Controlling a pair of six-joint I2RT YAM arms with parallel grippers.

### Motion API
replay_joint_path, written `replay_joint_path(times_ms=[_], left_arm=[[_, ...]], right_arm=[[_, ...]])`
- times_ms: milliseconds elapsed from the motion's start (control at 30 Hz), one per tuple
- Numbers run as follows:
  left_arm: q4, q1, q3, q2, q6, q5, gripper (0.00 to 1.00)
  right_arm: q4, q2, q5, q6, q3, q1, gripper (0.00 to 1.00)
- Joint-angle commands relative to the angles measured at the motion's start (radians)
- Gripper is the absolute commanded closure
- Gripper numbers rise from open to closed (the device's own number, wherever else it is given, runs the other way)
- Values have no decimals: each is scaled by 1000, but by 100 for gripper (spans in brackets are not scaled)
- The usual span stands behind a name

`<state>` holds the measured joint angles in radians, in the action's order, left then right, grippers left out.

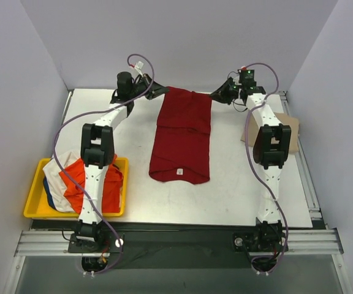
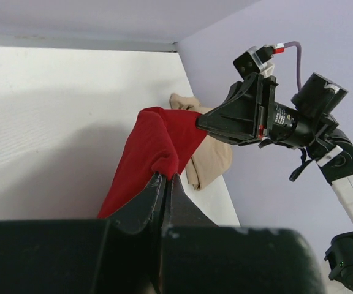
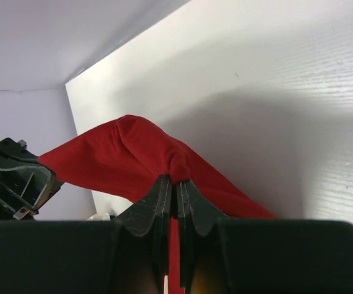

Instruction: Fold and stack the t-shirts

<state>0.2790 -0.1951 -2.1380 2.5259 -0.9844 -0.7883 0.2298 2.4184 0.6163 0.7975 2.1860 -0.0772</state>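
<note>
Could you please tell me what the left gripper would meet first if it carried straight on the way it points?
The dark red t-shirt that its jaws are shut on. Beyond that fold, it would probably meet the right gripper, which is holding the other corner, though depth is unclear.

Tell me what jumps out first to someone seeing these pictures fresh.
A dark red t-shirt lies lengthwise mid-table, its far edge pinched at both corners by the left gripper and right gripper. At the near left, a yellow tray holds a heap of orange and white shirts.
</note>
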Motion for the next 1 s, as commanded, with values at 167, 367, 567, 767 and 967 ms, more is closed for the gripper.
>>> replay_joint_path(times_ms=[167,367,567,767,967], left_arm=[[258,16,245,-128,-57,-54,100],[319,36,426,-232,-54,-51,100],[364,46,535,-300,-60,-48,100],[397,48,605,-357,-73,-51,100],[419,49,707,-418,-73,-69,100]], right_arm=[[-178,-123,138,35,-103,10,100],[-221,-217,175,20,-242,10,100],[-274,-294,188,8,-362,8,100],[-282,-376,191,-6,-460,8,100],[-296,-444,192,-17,-577,5,100]])
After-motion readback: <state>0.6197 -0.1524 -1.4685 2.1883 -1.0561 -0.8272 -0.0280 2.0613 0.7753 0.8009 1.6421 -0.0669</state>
